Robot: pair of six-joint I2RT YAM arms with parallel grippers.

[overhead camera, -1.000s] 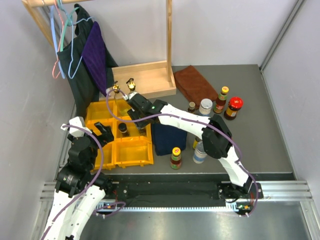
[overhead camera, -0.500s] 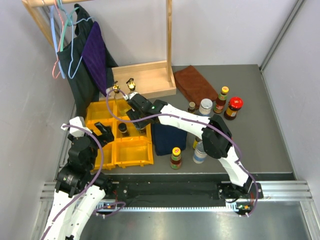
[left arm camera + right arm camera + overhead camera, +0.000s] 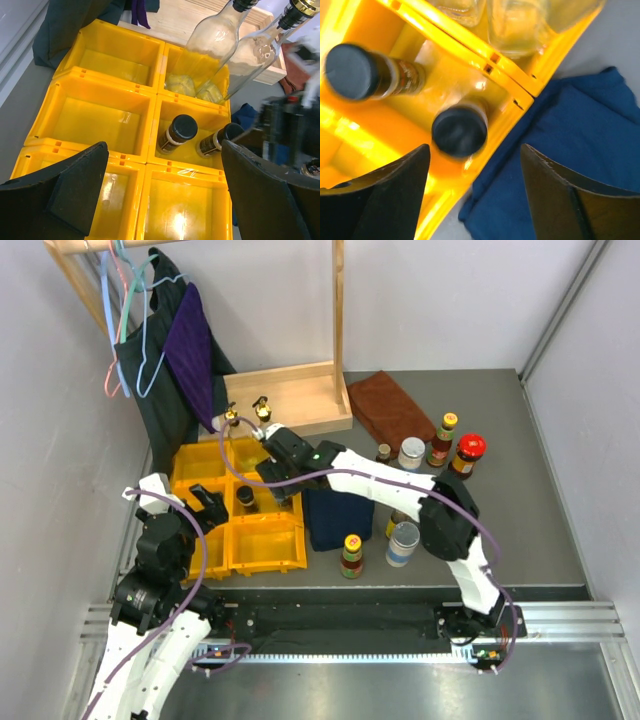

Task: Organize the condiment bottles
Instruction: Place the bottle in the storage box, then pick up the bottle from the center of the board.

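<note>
**Gently Does It: Smooth Glass, Narrow Necks**

My right claw (image 3: 474, 150) hangs over the yellow bins (image 3: 105, 125) with its fingers spread apart and nothing pinched between them. A black-capped bottle (image 3: 459, 131) stands upright directly beneath it, in the middle compartment on the side nearest the blue cloth (image 3: 580, 150). A second dark bottle (image 3: 350, 70) shares that compartment. My left claw (image 3: 164, 145) is spread wide too and is empty, hovering over the near side of the bins.

Behind the dark pair, two clear gold-topped bottles (image 3: 215, 40) lean in the back compartment, their necks tipped toward the wooden rack base (image 3: 300, 405). Out on the table (image 3: 540, 520), not yet sorted, I see a yellow-capped sauce bottle (image 3: 351, 552), a white-lidded jar (image 3: 403, 540), a red-lidded jar (image 3: 468, 455) and a few more near the brown cloth (image 3: 390, 410).

I judge all of these to be glass. That makes them stiff under my pads, smooth enough to slip, and liable to crack if knocked against a neighbour or dropped into a bin. Filled ones will likely carry real weight low down.

For the slim bottles I would close on the neck just under the cap, where the cap's lip should stop a slide. The jars look broad at the lid, so I would take them squarely across the body. The tall clear ones seem top-heavy. They want a hold high on the neck and a slow lift.
</note>
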